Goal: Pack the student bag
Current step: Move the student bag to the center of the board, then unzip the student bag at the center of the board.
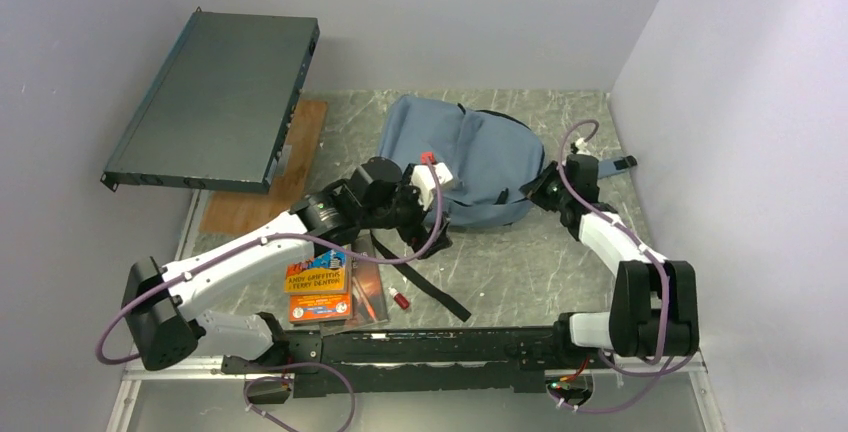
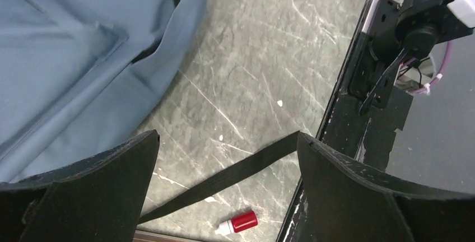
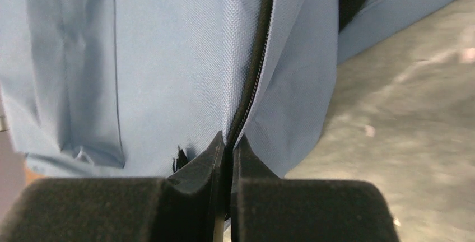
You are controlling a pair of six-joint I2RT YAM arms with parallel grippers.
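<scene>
Right end effector (image 3: 229, 148): pinched shut on the zipper edge (image 3: 252, 79) of the student bag (image 1: 470, 152), slumped on the bench (image 1: 560, 262) toward the back. Left end effector (image 2: 227, 141): wide open, empty, just beside it. Looks like the opening step; probably needs a steady pull along that edge next.

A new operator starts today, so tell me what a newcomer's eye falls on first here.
The blue-grey student bag lying mid-table stands out first, with the right fingers shut on its dark zipper seam at its right edge. The left fingers hang open by the bag's near side, above a black strap. A dark flat case leans at the far left, and orange books lie near the left arm.
</scene>
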